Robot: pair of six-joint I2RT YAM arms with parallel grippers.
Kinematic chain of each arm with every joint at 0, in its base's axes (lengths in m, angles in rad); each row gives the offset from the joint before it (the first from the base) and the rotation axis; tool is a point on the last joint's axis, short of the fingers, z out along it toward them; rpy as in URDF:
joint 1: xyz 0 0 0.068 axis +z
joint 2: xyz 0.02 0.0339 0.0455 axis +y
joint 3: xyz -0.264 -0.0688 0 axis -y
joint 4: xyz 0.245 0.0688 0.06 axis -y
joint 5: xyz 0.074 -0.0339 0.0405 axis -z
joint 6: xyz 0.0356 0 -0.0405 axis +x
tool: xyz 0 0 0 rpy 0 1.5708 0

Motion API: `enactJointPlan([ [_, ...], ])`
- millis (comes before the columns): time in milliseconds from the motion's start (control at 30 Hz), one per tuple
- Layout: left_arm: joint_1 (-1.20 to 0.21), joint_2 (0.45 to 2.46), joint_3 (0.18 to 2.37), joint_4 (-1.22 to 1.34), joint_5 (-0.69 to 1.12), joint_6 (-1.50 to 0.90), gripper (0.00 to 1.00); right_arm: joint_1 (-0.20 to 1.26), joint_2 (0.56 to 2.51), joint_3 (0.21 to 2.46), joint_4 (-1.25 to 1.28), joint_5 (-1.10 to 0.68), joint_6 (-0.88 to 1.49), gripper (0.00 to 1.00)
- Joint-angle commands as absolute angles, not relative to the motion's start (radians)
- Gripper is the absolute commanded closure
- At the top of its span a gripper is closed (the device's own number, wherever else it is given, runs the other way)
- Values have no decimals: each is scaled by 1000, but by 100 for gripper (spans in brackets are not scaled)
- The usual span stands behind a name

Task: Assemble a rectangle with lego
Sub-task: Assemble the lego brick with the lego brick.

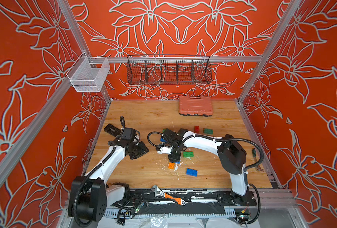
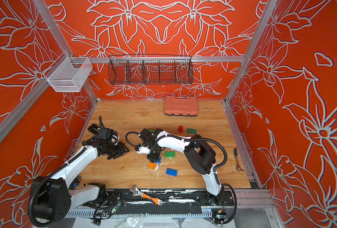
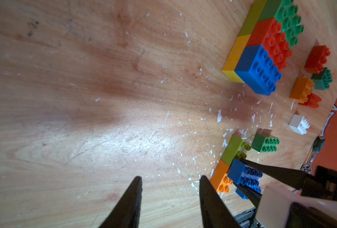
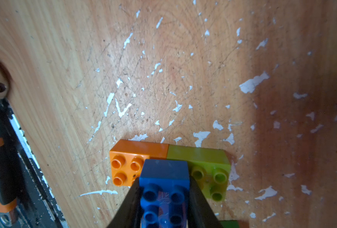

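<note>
One blue brick (image 4: 164, 183) gripped btwn R jaws.

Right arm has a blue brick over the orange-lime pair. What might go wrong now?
1. The blue brick, clamped in the right gripper, straddles the seam between the orange brick and the lime brick; pressing off the studs may spread them.
2. The left gripper stands open, apart from that pair, so nothing braces it; it may slide.
3. The green brick beside the lime one might get bumped.
</note>
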State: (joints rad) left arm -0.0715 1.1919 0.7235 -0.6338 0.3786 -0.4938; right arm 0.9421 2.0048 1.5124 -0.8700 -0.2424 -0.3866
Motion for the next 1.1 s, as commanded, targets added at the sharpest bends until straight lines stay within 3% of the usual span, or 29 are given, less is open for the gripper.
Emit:
enactJointPlan([
  [0, -64, 1186, 714, -635, 382, -485, 54, 950, 2062, 1515, -940, -227, -391, 100],
  [1067, -64, 1187, 713, -637, 379, -484, 54, 963, 2094, 1465, -931, -228, -395, 100],
])
